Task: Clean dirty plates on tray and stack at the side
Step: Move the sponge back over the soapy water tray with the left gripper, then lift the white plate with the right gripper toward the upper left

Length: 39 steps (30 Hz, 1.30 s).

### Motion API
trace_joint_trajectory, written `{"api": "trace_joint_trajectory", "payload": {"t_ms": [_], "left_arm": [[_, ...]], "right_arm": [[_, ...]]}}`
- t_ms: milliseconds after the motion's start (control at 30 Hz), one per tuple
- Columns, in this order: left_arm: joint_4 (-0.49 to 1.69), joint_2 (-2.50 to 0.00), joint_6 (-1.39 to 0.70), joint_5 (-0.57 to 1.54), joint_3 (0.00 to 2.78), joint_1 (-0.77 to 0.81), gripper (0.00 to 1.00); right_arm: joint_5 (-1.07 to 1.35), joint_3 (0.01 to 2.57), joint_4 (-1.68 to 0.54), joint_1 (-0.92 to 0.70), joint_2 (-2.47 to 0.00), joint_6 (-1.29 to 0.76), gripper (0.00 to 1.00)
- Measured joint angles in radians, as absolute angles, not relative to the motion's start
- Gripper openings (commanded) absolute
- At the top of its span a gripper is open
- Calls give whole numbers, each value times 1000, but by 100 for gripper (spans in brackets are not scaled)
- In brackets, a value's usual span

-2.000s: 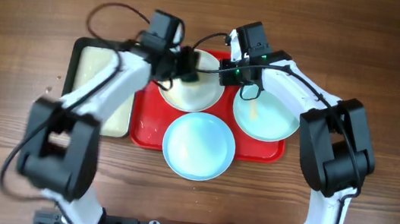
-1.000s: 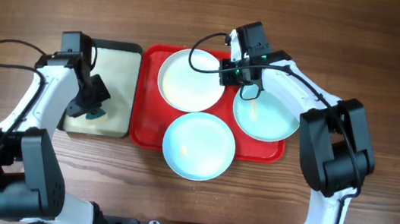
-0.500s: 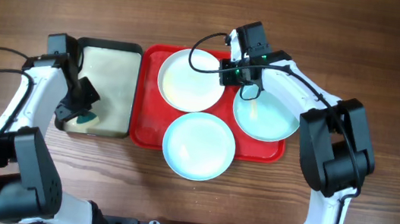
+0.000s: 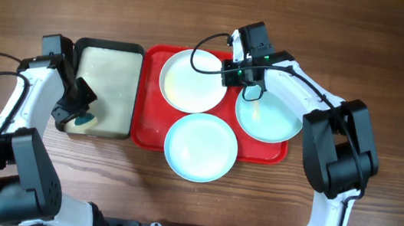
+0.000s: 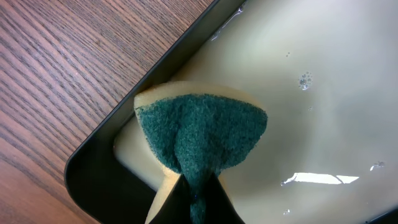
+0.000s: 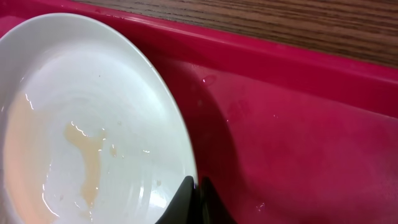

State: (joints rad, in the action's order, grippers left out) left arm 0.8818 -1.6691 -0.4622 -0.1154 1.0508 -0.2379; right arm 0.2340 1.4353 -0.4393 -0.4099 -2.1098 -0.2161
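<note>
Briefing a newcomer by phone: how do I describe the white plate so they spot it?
Find the red tray. At its far left corner, beside the black-rimmed tray, sits the white plate. The other two plates are pale blue; only this one has the right gripper pinching its rim.

The wooden table [image 4: 352,23] is carrying the red tray [image 4: 146,125] at the frame's centre, with a black-rimmed tray [image 4: 110,42] lying just beside it on the left.

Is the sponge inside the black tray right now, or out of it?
Inside. The green sponge, pinched in the left end effector, sits in a corner of the black tray, over its cream interior.
</note>
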Motion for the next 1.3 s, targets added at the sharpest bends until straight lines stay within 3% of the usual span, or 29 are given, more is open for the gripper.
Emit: {"api": "trace_joint_trajectory", "payload": {"t_ms": [333,600,1000,1300], "left_arm": [[868,-1669,-462,-115,1051,-238,4],[829,-1632,-444,-71,1050,-232,4],[779,-1597,-413,-27,1049,-126,4],[773,-1597,-417,-32,1049,-126,4]], "right_arm": [[223,1437,-436,-410,-2110,-235,4],[174,1598,-583,-410,-2107,-235,4],[159,1672,-606,-417,-2034,-279,4],[6,1673,-480,-569,-2026,-382,4]]}}
